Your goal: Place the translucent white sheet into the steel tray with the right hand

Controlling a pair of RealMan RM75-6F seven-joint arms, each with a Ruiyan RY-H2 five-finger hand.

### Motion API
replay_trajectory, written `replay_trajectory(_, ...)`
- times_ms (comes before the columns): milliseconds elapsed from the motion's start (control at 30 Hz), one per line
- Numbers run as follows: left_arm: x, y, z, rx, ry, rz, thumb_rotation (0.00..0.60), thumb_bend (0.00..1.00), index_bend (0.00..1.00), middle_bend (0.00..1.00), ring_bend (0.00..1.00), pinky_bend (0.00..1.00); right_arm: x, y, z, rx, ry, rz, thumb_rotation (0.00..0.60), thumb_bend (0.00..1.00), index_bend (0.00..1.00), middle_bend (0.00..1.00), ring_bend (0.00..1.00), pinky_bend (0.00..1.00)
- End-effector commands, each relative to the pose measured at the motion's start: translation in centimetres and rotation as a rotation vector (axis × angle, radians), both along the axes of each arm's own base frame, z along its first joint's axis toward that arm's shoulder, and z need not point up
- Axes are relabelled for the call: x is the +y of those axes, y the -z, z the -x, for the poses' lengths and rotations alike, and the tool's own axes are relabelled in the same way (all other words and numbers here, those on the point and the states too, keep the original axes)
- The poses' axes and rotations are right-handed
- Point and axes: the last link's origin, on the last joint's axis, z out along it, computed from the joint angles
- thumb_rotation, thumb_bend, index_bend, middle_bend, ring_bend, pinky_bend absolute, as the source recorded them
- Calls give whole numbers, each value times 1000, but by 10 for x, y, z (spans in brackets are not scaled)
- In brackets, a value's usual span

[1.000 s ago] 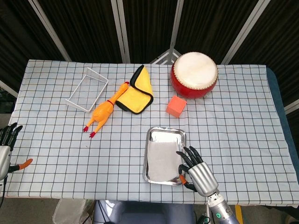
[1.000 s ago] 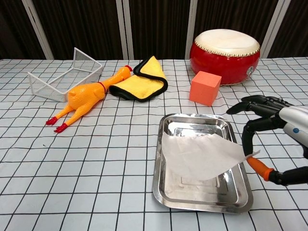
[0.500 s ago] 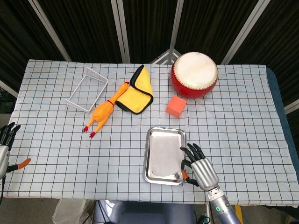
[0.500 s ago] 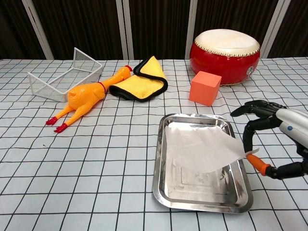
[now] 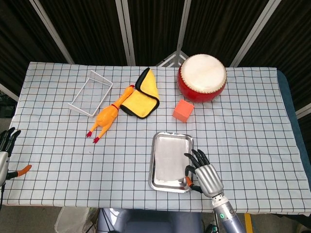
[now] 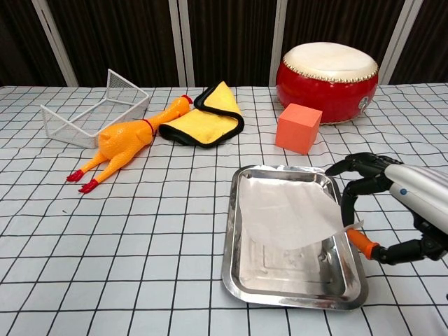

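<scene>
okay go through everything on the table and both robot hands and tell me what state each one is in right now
White sheet: mostly in the tray, one corner pinched and lifted.
Steel tray: flat on the table, holding the sheet.
Right robot hand: pinching the sheet's corner.
Left robot hand: at the table's edge, holding nothing.
Wire basket: upright, empty.
Rubber chicken: lying down.
Yellow cloth: folded.
Drum: upright.

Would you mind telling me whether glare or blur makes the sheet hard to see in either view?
Head view: the translucent sheet blends into the bright steel tray. Chest view: sharp, sheet outline clear against reflective tray, corner pinched by the right hand.
</scene>
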Motion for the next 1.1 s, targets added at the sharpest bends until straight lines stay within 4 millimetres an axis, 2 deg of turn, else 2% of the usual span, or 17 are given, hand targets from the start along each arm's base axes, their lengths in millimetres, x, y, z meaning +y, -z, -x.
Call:
replay_trajectory(33,0,0,0,-1,2,2,600,0,0,0,0,0,2,-2,0,7,-3,-1,600,564,347,140,0,0)
replay_trajectory(100,0,0,-1,0,4,2,600,0,0,0,0,0,2,-5,1,14,-1,4,600,548,245,114,0,0)
replay_trajectory(200,-1,0,-1,2,6,3,600,0,0,0,0,0,4,-9,4,23,5,14,600,524,188,104,0,0)
replay_trajectory(467,-1,1,-1,-7,4,3,600,0,0,0,0,0,9,-24,13,56,7,45,600,501,172,104,0,0)
replay_trajectory(833,-1,1,-1,-6,1,4,600,0,0,0,0,0,7,-43,45,224,47,61,600,516,172,104,0,0)
replay_trajectory(933,-2,0,-1,-7,0,3,600,0,0,0,0,0,2,-65,58,295,65,135,600,515,169,101,0,0)
replay_trajectory(1100,-2,1,-1,-3,6,8,600,0,0,0,0,0,5,-127,91,395,152,317,600,516,57,35,0,0)
